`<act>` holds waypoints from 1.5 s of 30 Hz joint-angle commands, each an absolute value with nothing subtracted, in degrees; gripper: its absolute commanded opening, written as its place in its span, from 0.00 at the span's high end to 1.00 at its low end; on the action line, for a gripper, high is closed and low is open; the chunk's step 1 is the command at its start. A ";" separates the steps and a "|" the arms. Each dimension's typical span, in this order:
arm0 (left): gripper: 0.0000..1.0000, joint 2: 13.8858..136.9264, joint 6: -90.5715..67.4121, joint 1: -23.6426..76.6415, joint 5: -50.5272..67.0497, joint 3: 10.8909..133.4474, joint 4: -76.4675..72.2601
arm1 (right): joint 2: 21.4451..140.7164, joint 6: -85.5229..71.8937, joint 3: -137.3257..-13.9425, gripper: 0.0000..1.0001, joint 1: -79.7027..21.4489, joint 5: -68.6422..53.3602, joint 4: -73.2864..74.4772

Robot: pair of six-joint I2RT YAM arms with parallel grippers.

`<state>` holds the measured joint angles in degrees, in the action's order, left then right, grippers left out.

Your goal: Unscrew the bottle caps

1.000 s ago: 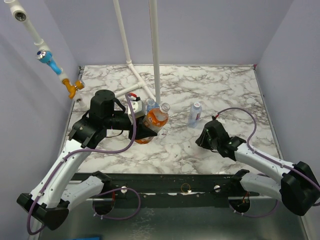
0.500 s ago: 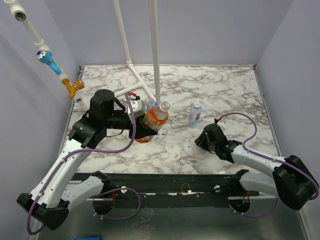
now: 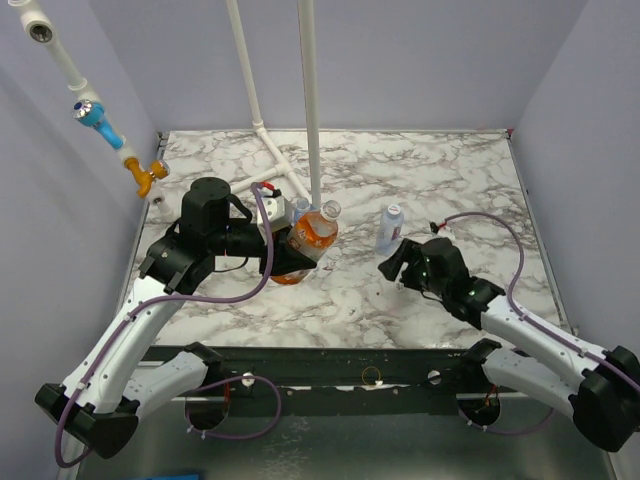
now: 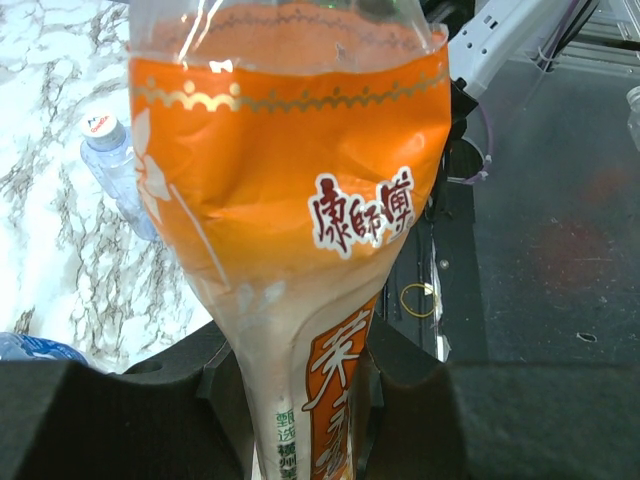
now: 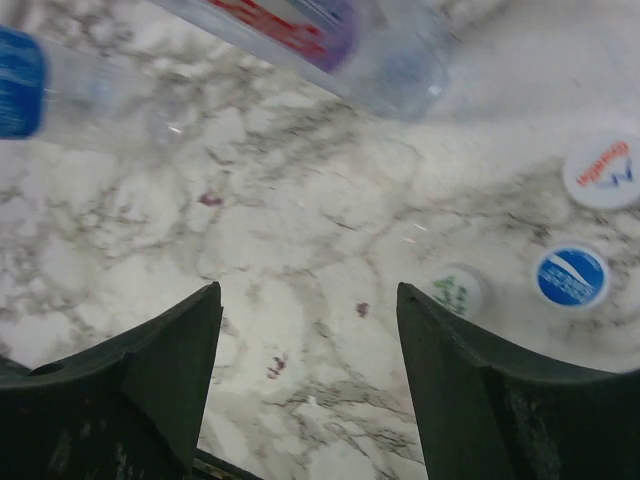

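Three loose caps lie on the marble table (image 3: pixel 450 170) just off the right gripper (image 5: pixel 308 295): a white cap with green print (image 5: pixel 455 290) sits close beside the tip of its right-hand finger, a blue-topped cap (image 5: pixel 571 276) lies further out on that side, and a lettered white cap (image 5: pixel 603 172) lies beyond them both. The right gripper's jaws stand wide apart and hold nothing, with bare marble between them. Ahead of the jaws two bottles stand upright, a purple-labelled bottle (image 5: pixel 300 25) straight ahead and a blue-labelled bottle (image 5: pixel 20 70) off to their left. The left gripper (image 4: pixel 300 400) is clamped on the orange bottle (image 4: pixel 290 200), both pads pressed to its lower body, and carries it tilted above the table. Its neck runs out of the wrist view, and the top view is too small to tell whether a cap is on it. Beyond the left jaws and to their left a clear bottle (image 4: pixel 120 175) stands upright with its bottle cap (image 4: pixel 100 124) on. From above it stands between the two grippers, nearer the right one.
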<state>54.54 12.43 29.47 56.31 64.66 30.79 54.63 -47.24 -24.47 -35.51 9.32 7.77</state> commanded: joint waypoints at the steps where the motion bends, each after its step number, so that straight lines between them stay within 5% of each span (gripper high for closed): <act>1: 1.00 54.42 11.04 29.53 56.38 65.52 28.83 | 50.11 -37.24 -34.06 0.27 -35.29 0.71 8.34; 10: 1.00 54.54 9.61 29.53 56.82 65.30 27.56 | 51.85 -23.99 -58.41 0.00 -35.33 -33.18 3.69; 20: 1.00 54.14 8.08 29.52 57.24 64.78 26.90 | 60.82 -32.61 -65.01 0.00 -35.33 -46.01 -23.06; 33: 1.00 55.18 7.27 29.45 55.61 63.31 24.90 | 69.63 -38.77 -66.58 0.02 -38.29 -51.46 -34.72; 39: 1.00 55.94 5.12 29.36 54.56 62.40 22.24 | 71.65 -34.81 -67.15 0.11 -41.72 -49.76 -30.96; 45: 0.99 56.16 3.39 29.27 54.81 63.39 21.30 | 71.26 -31.54 -67.45 0.65 -42.00 -44.16 -25.69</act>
